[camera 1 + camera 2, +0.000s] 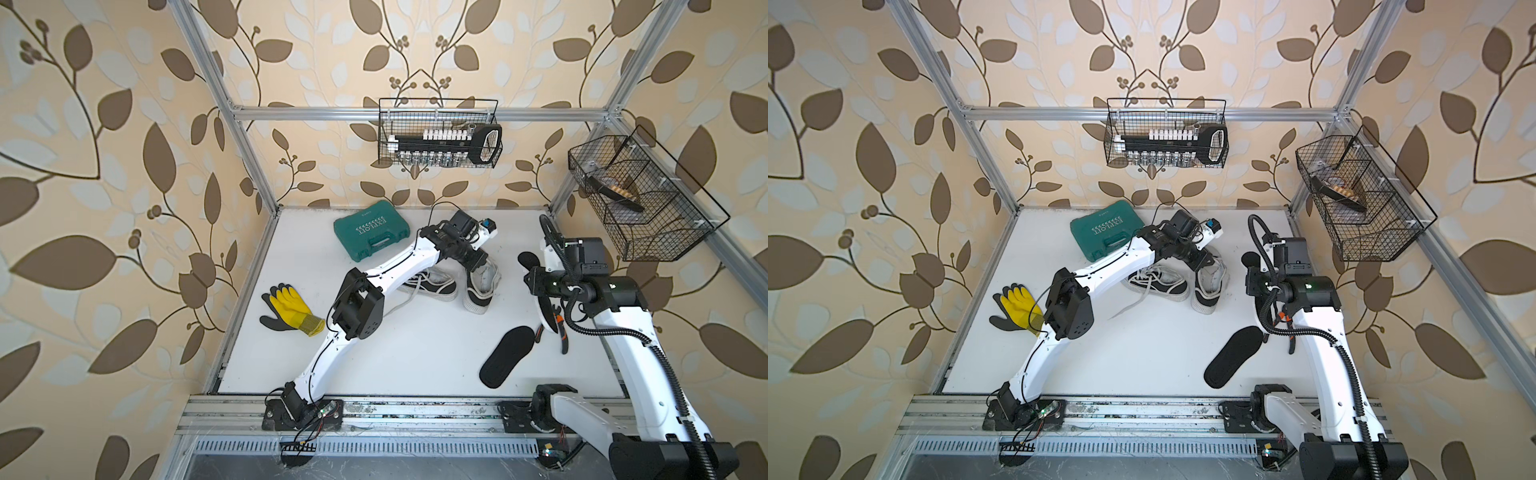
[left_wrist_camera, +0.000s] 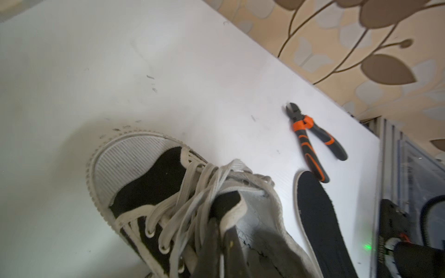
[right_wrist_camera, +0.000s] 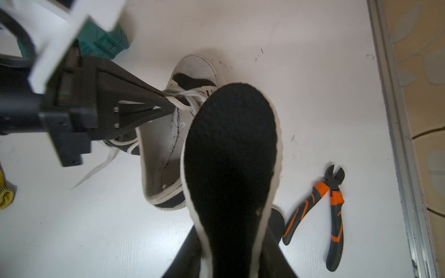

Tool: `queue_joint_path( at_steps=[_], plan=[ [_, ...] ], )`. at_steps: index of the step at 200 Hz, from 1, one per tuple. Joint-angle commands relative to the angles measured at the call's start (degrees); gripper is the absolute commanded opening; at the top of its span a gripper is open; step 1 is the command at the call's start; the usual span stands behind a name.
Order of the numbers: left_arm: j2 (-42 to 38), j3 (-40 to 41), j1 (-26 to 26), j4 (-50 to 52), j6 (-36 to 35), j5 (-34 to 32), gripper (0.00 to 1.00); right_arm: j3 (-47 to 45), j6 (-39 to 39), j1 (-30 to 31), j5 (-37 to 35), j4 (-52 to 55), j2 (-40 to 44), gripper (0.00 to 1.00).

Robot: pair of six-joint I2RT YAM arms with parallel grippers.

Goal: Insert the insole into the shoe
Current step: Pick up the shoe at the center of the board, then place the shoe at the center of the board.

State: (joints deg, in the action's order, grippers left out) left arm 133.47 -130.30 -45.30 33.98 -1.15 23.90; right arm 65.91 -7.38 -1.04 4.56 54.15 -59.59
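The black insole (image 3: 231,149), pinched near its middle by the right hand (image 3: 228,261), hovers close beside the open shoe (image 3: 161,154) above the table (image 3: 313,96); the left hand (image 3: 168,104) is pressed together on the shoe's tongue.

Bright, even light, soft shadows; the near insole (image 3: 231,156) looks blurred.

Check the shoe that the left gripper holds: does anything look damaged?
Yes. The shoe, pinched at its tongue by the left gripper, has a dark jagged crack in its pale inner lining. It looks torn; the insole might catch there.
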Motion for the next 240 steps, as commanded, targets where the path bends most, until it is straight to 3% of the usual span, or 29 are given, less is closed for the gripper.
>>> queue_joint_path(
  at_steps=[1, 70, 90, 109, 136, 194, 240],
  plan=[
    [-9.63, 0.28, 0.12, -5.75, 3.97, 3.13, 0.00, 1.85, 1.06, -0.20, 1.07, 0.07, 1.14, 0.31],
    [-7.91, 1.75, -0.03, -6.46, 9.56, 4.84, 0.00, 1.67, 1.31, -0.21, 2.87, 0.43, 0.96, 0.31],
    [-10.28, 4.24, -1.04, -7.19, 10.59, -0.30, 0.00, 1.99, 1.31, -0.26, 3.09, 0.42, 0.49, 0.30],
    [-16.44, 12.07, -2.36, -12.63, 11.44, -7.18, 0.00, 2.04, 1.31, -0.16, 3.54, 0.43, -0.11, 0.30],
    [-25.65, 25.81, -3.13, -20.47, 13.40, -11.95, 0.00, 2.27, 1.21, -0.15, 4.54, 0.20, -0.71, 0.30],
    [-42.94, 46.11, -3.17, -18.40, 19.57, -24.13, 0.00, 1.11, 1.90, 1.34, 6.56, -1.20, -1.52, 0.29],
    [-56.75, 59.83, -3.10, -15.28, 25.75, -35.43, 0.00, 0.82, 2.88, 8.42, 5.19, -2.44, -3.29, 0.29]
  ],
)
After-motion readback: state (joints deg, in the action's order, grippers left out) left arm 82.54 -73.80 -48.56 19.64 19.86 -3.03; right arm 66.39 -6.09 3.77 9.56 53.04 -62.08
